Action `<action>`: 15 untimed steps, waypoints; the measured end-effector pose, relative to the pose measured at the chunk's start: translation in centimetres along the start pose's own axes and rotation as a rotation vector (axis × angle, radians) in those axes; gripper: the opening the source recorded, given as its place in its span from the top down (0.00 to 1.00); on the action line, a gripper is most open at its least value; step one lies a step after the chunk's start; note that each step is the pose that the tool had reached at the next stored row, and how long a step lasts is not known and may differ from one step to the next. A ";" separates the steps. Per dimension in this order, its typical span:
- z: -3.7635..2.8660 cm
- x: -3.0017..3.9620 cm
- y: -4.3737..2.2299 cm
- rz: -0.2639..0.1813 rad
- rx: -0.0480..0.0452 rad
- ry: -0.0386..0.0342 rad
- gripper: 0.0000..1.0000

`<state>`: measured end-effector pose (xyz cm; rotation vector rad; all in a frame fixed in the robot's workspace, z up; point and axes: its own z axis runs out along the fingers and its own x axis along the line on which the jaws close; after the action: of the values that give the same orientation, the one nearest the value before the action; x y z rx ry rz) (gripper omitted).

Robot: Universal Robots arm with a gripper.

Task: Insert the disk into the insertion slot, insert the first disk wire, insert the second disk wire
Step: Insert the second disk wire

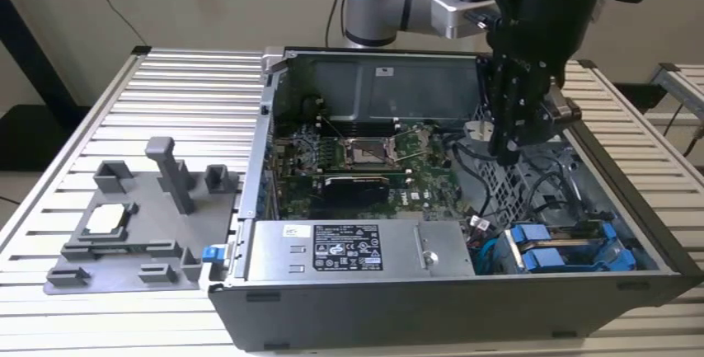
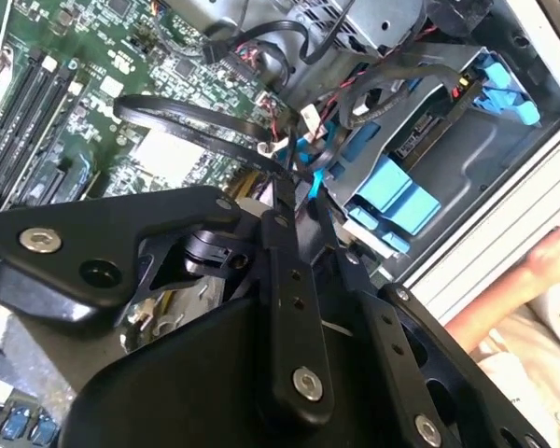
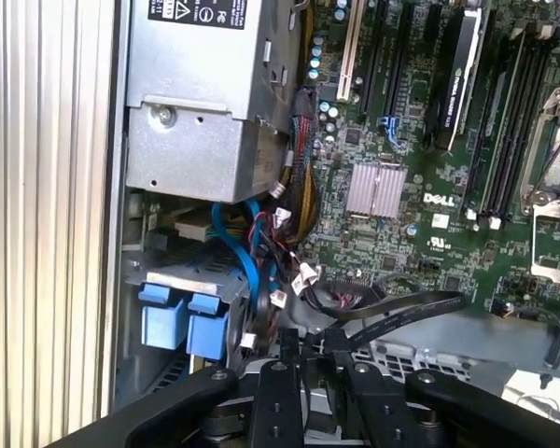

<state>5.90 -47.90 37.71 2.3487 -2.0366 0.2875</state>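
Slatted metal table [image 1: 165, 85] carries an open PC case [image 1: 440, 307], w/ a grey fixture tray [image 1: 121, 270] on the exterior view's left. That view gives the whole layout: the gripper [image 1: 507, 152] hangs inside the case, between the motherboard [image 1: 363, 159] and the case wall on the exterior view's right. The second wrist view adds part of a person [image 2: 541, 271] beyond the case edge. The first wrist view adds the power-supply box [image 3: 201, 121] right beside the drive cage. The disk [image 1: 546, 260] sits in the insertion slot [image 2: 485, 154] at the case's near corner, bright blue carrier tabs showing. Its body is mostly hidden by cage metal & cables [image 3: 247, 261]. The gripper is partly open; can't tell if it has hold of anything. Loose wires lie close to its tip.
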 end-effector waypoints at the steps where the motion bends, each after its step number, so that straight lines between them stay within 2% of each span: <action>1: -0.01 -0.17 -0.02 -0.001 -0.0006 0.0050 0.75; 4: -0.02 -0.31 -0.05 -0.002 -0.0011 0.0105 0.77; 5: -0.02 -0.31 -0.05 -0.002 -0.0014 0.0118 0.84; 9: -0.03 -0.31 -0.05 -0.002 -0.0020 0.0164 0.84; 13: 0.00 -0.12 -0.02 -0.002 -0.0020 0.0167 0.85; 14: 0.01 -0.11 -0.02 -0.002 -0.0020 0.0166 0.89; 15: 0.01 -0.11 -0.02 -0.002 -0.0020 0.0166 0.89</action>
<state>5.91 -47.79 37.69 2.3394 -2.0256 0.3036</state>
